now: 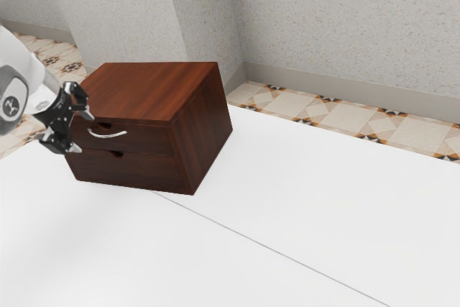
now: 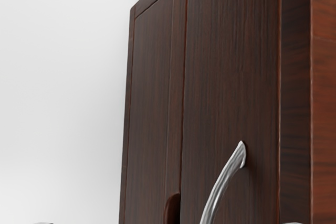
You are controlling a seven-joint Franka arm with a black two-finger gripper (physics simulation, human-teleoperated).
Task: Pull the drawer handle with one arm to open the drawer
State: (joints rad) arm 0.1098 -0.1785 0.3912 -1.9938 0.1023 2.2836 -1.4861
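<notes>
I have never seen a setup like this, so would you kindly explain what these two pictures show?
A robot arm with a black two-finger gripper works at a white table. One picture is from a camera at the arm's side; the other from a camera on its hand, close to the drawer fronts. On the table stands a dark wooden cabinet with two drawers. The upper drawer has a curved silver handle. The gripper is open, beside that handle, holding nothing.

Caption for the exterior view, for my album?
Open fingers beside the upper drawer's silver handle on a wooden cabinet.
</notes>
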